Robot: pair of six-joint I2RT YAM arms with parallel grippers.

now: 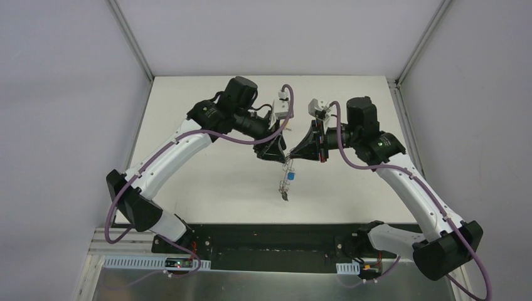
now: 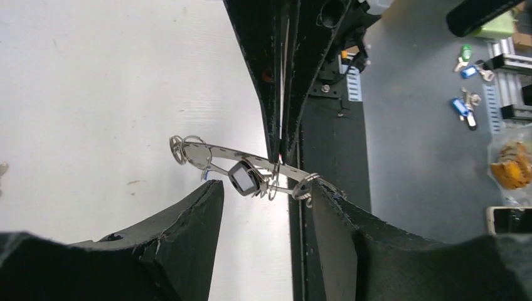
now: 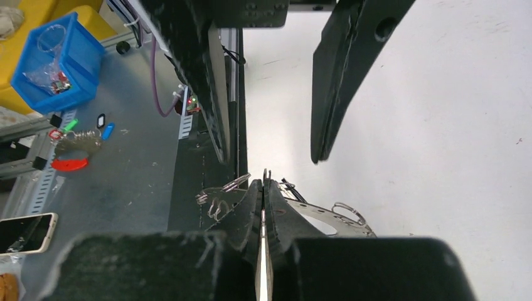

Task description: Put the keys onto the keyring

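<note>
1. The left gripper [image 2: 265, 185] comes in from the left above the white table [image 1: 213, 188]. Its fingers stand well apart and grip nothing. In its wrist view the ring lies across the gap, with one end just beside the right-hand finger. I cannot tell whether they touch.
2. The keyring [image 2: 216, 152] hangs in the air between the two grippers, over the middle of the table, with its flat band nearly edge-on to the left wrist camera. Small wire loops [image 2: 180, 149] stick out from its rim.
3. A dark-headed key [image 2: 243, 179] sits against the band. From above, a blue-headed key [image 1: 293, 177] and a darker piece [image 1: 285, 195] dangle below the ring toward the near edge. They look to be attached already, though the joints are too small to confirm.
4. The ring looks thin, stiff and light. Being smooth metal, it would probably slip or pivot if pinched at one point only, and the hanging keys will swing and pull it downward. The flat faces of the band, away from the loops, look like the safest place to hold it. The springy wire loops would likely bend or twist under pressure.
5. The right gripper [image 3: 263, 185] reaches in from the right with its fingers pressed together on one of the ring's small wire loops, and it alone carries the ring.
</note>
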